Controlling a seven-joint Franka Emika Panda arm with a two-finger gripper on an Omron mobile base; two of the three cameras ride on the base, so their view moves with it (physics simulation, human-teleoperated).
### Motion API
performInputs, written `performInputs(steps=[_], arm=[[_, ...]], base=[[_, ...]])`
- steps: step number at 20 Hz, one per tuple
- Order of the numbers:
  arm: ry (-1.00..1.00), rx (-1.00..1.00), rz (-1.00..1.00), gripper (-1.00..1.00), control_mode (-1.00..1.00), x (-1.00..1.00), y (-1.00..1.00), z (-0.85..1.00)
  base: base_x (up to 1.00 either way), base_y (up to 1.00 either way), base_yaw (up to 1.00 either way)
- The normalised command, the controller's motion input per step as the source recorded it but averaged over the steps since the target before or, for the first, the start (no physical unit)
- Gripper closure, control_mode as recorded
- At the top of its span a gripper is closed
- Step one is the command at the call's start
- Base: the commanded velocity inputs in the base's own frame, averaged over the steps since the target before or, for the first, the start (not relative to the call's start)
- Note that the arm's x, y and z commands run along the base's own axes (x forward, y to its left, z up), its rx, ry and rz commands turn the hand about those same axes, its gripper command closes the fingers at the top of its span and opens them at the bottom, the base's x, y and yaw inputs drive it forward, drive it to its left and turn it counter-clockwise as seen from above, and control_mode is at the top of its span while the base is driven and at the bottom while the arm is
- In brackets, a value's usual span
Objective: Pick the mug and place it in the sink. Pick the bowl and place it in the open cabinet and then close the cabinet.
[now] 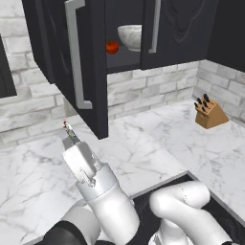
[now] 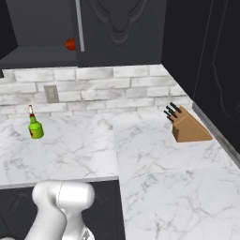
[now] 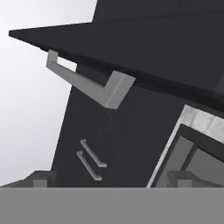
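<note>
- Speckled grey-white stone bowl [image 1: 130, 36] sits on the shelf inside the tall black upper wall cabinet [image 1: 184, 28], top centre of left base view, w/ a small red round thing [image 1: 112, 47] just beside it at shelf's left edge. So bowl part looks done; judging by that, closing the door is what's left.
- Open cabinet door [image 1: 93, 72] hangs edge-on at upper left of left base view, its long silver bar handle [image 1: 75, 57] facing the arm — prob. why the hand is aimed there.
- Two-finger claw [image 3: 112, 180], tips at bottom of hand view: released, jaws spread wide, nothing between them. The bar handle sits upper left of centre in that view, apart from the tips.
- White arm [image 1: 103, 191] rises from lower right of left base view, forearm slanting up-left, wrist end below door's lower edge, no contact seen.
- Black lower cabinet front [image 1: 143, 203] at bottom, mostly behind the arm; can't see the mug.
- Green bottle [image 2: 35, 126] mid-left, wooden knife block [image 2: 187, 126] mid-right of right base view, on white marble counter [image 2: 159, 178]; both well apart from the arm.
</note>
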Motion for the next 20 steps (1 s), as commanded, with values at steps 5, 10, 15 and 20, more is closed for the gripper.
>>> performInputs(steps=[5,10,15,20], arm=[[0.09,0.0,-0.01,-1.0,-1.0,0.44,0.23,-0.01],[0.08,0.01,0.0,-1.0,-1.0,0.3,0.3,-0.02],[0.0,0.03,-0.11,-1.0,-1.0,0.0,0.04,0.0],[-0.05,0.1,-0.29,-1.0,-1.0,-0.68,-0.24,0.0]], base=[[0.0,0.0,0.0],[0.0,0.0,0.0],[0.0,0.0,0.0],[0.0,0.0,0.0]])
